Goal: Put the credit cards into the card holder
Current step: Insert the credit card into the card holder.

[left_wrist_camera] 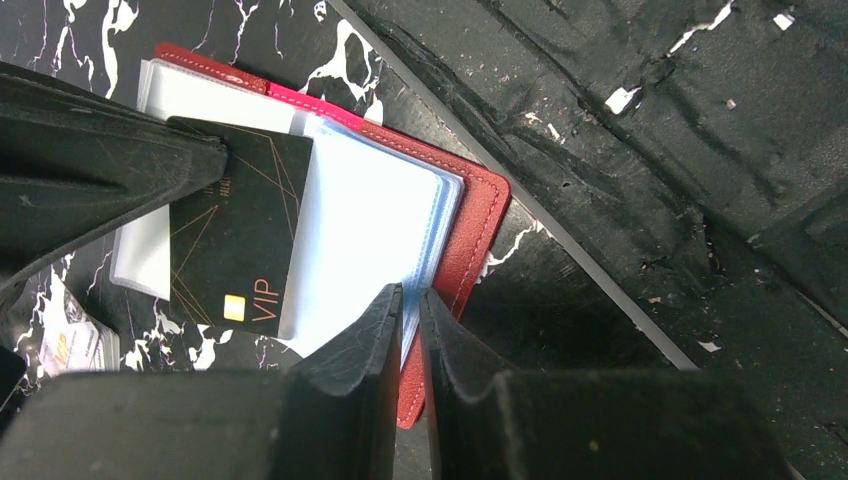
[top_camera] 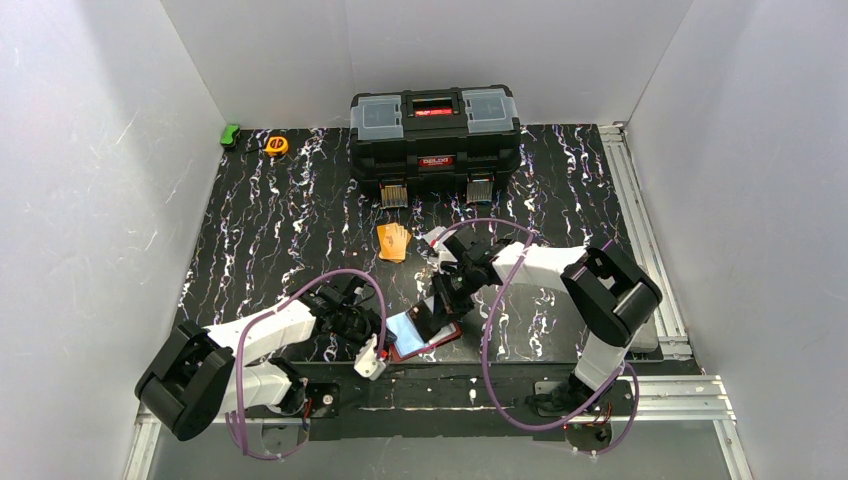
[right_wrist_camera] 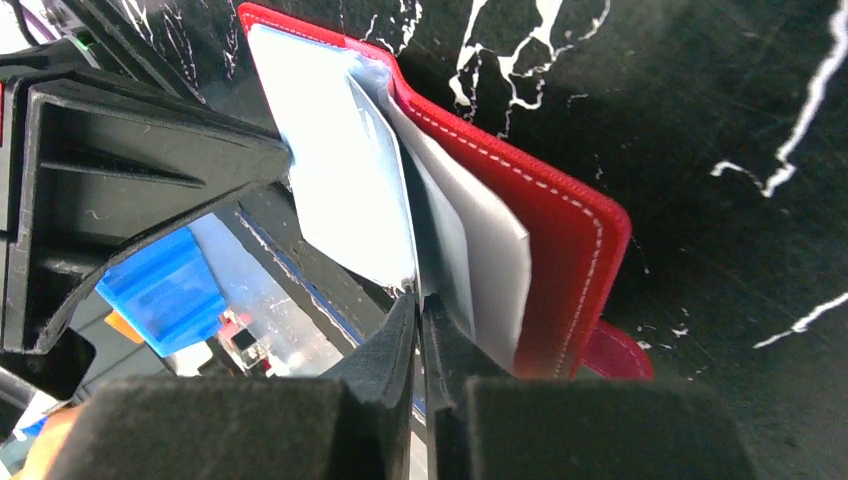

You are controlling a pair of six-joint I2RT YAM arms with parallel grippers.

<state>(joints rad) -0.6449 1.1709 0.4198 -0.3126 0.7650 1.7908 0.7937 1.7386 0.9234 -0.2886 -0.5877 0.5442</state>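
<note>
The red card holder [top_camera: 441, 338] lies open near the table's front edge, its clear pockets up. My left gripper [left_wrist_camera: 412, 300] is shut on the edge of the clear pocket pages [left_wrist_camera: 360, 220], next to the red cover [left_wrist_camera: 478, 220]. My right gripper [right_wrist_camera: 420, 305] is shut on a black card marked VIP [left_wrist_camera: 240, 250] and holds it on the open pages. In the right wrist view the holder [right_wrist_camera: 570, 250] stands open and the card is edge-on. A fanned pile of orange credit cards [top_camera: 393, 241] and some whitish cards [top_camera: 436, 238] lie further back.
A big black toolbox [top_camera: 435, 135] stands at the back centre. A yellow tape measure [top_camera: 277, 145] and a green object [top_camera: 231, 135] lie at the back left. White walls close in the table on three sides. The metal table frame [top_camera: 640, 200] runs along the right.
</note>
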